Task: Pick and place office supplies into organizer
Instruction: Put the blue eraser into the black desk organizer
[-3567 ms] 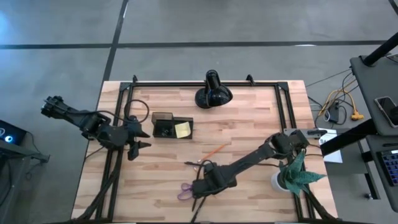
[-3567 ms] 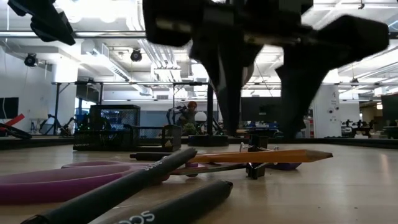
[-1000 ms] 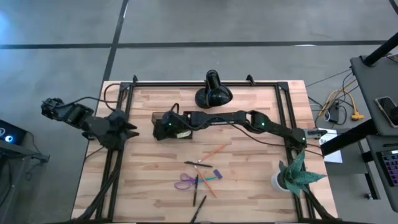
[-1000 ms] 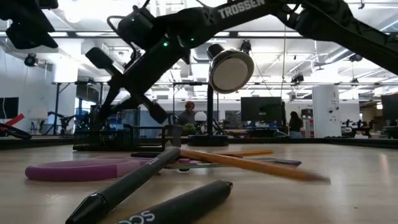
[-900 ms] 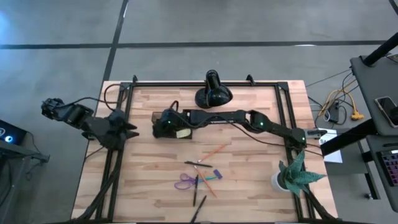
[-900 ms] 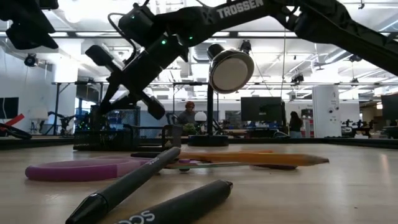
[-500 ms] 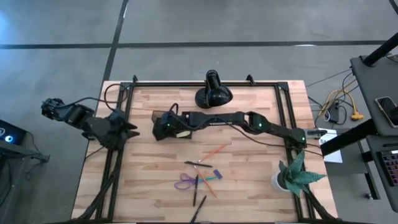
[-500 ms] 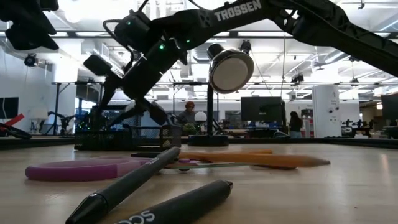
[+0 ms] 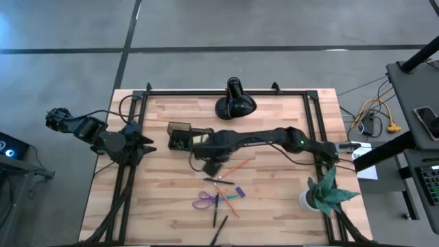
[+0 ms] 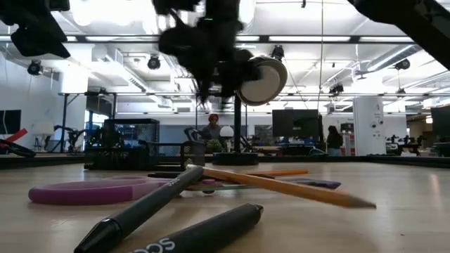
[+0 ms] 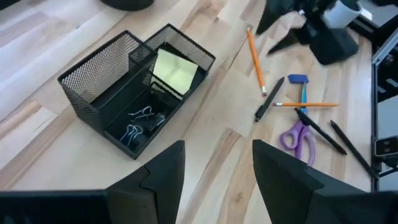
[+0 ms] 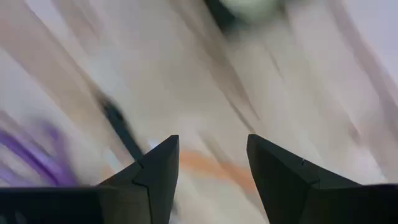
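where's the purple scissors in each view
high view: purple scissors lie near the table's front edge, left end of the loose pile.
low view: the purple handles lie flat at left, behind a black pen.
left wrist view: scissors at right, below the blue marker.
right wrist view: only a purple smear at the left edge; cannot tell.
Shared landmark: the orange pencil beside the pile.

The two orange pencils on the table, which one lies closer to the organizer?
The lone orange pencil, lying apart toward the organizer; the other pencil sits in the pile by the purple scissors.
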You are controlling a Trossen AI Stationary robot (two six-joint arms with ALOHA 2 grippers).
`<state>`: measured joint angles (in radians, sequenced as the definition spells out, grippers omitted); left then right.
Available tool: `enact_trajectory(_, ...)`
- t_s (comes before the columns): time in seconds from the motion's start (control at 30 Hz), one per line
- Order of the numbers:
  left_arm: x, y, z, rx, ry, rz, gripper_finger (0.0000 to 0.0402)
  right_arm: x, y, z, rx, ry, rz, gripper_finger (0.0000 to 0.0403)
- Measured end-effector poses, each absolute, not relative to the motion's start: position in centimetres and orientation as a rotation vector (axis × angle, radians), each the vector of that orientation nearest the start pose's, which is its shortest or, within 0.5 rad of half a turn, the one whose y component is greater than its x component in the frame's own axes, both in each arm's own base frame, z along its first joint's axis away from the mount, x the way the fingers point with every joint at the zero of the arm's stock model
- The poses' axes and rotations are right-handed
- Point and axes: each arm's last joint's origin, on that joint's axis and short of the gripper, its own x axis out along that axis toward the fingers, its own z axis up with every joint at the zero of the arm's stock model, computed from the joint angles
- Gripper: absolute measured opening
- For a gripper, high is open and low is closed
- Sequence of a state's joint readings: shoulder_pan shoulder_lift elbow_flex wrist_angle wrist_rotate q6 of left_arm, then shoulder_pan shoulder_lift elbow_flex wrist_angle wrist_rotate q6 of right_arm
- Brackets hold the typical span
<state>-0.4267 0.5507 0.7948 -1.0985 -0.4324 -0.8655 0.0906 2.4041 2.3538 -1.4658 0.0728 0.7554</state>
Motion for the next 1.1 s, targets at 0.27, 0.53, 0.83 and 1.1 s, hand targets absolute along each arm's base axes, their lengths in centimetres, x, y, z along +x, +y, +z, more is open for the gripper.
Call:
enact_trajectory(0.27,8.0,-2.3,28.9,-0.442,0.695,0.312,0.0169,44.5,8.4,22.5,0.611,1.620,-0.525,0.0175)
enact_trajectory(0.53,7.8,-2.2,28.6,-0.429,0.703,0.311,0.0169,42.8,13.3,18.6,0.690,1.714,-0.619,0.0175)
enact_trajectory(0.83,7.7,-2.2,28.6,-0.415,0.700,0.296,0.0169,42.5,14.5,17.3,0.756,1.559,-0.743,0.0175)
enact_trajectory(1.1,7.6,-2.1,28.7,-0.423,0.696,0.293,0.0169,41.9,13.9,14.4,0.749,1.559,-0.792,0.0176)
